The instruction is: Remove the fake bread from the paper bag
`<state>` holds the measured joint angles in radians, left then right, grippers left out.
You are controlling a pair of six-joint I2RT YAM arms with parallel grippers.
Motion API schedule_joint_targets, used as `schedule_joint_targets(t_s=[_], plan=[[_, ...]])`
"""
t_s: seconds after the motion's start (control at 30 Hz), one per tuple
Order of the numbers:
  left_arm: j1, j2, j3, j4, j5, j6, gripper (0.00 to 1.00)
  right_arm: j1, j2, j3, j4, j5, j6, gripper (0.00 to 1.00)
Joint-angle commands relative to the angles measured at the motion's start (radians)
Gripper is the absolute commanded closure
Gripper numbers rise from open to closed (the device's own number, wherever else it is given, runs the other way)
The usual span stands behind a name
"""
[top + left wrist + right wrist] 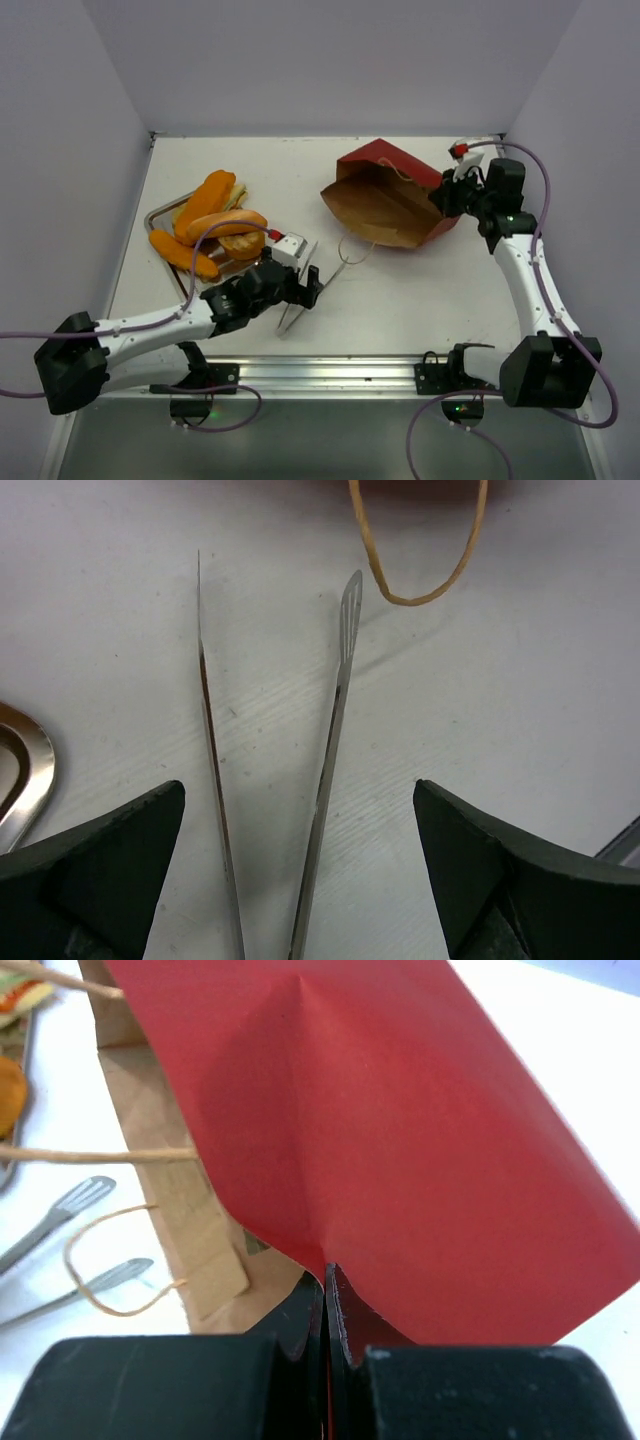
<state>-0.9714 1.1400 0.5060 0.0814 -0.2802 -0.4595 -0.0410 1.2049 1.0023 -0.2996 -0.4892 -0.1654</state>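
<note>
Fake bread (215,222): heaped on the metal tray (160,214) at the far left of the desk (420,290), long golden rolls lying slantwise, well apart from the paper bag (385,205). Just beyond and to the left of the left pincer (300,795), so far nearer that arm than the other. Bag on its side at the far right, mouth gaping toward the left and near edge, no bread to be seen in the brown inside, deepest corner hidden. Pinched at a red wall by the right pincer (326,1278), clamped tight on the paper. Left pincer spread fully wide, low over the metal tongs (335,710), gripping nothing. Tongs flat on the desk between the two fingers, touching neither, long axis running from the pincer toward the tan cord handle (420,585) and the bag's mouth. Judged close to complete; any further reach into the bag likely along that same line, rightward and away, by the left arm.
</note>
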Motion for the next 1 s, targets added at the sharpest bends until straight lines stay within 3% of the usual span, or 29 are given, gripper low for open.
schedule_joint_targets(t_s=[0.0,0.27,0.5,0.67,0.87,0.97], plan=[[-0.004,-0.152,0.048,-0.116,-0.020,0.024,0.00,-0.010,-0.028,0.151,-0.070,0.006,0.039,1.00],[-0.003,-0.474,0.097,-0.344,-0.113,0.009,0.01,-0.013,0.031,0.452,-0.229,0.227,0.391,1.00],[-0.003,-0.595,0.063,-0.433,-0.105,-0.044,0.01,-0.013,0.123,0.307,-0.201,0.250,0.492,1.00],[-0.003,-0.638,0.057,-0.456,-0.099,-0.057,0.00,-0.026,0.189,0.256,-0.176,0.256,0.455,1.00],[-0.003,-0.648,0.069,-0.462,-0.103,-0.048,0.01,-0.069,0.153,0.256,-0.179,0.284,0.431,0.82],[-0.003,-0.635,0.077,-0.459,-0.091,-0.039,0.01,-0.071,0.124,0.256,-0.182,0.291,0.402,0.59]])
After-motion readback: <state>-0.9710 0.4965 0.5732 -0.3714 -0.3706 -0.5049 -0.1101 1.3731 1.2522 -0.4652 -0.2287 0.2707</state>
